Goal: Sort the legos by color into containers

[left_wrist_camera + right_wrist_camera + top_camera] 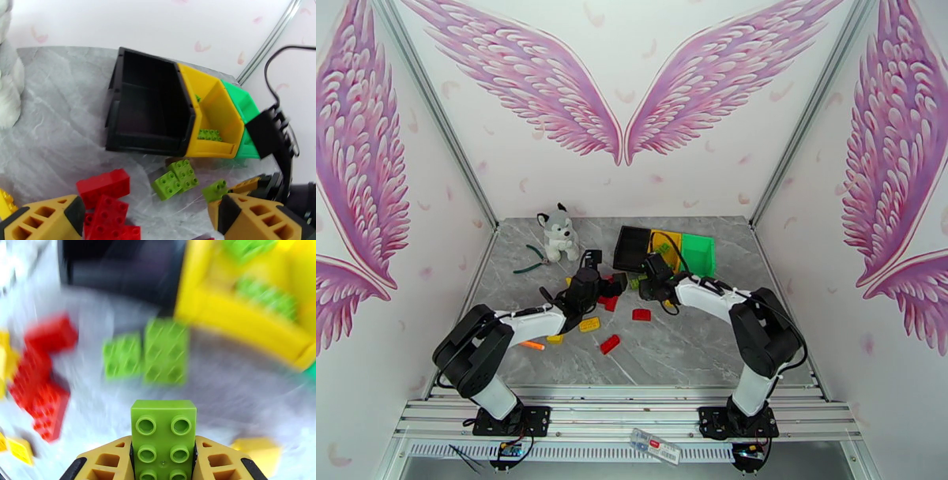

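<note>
Inside yellow bin: green legos | right gripper clamps green lego | left gripper apart

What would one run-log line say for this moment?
right gripper: shut on green lego | left gripper: open, near red legos | yellow bin: holds green legos

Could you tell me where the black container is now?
In the top view, the black container sits far centre, at the left end of the row, against the yellow container, with the plush husky to its left.
</note>
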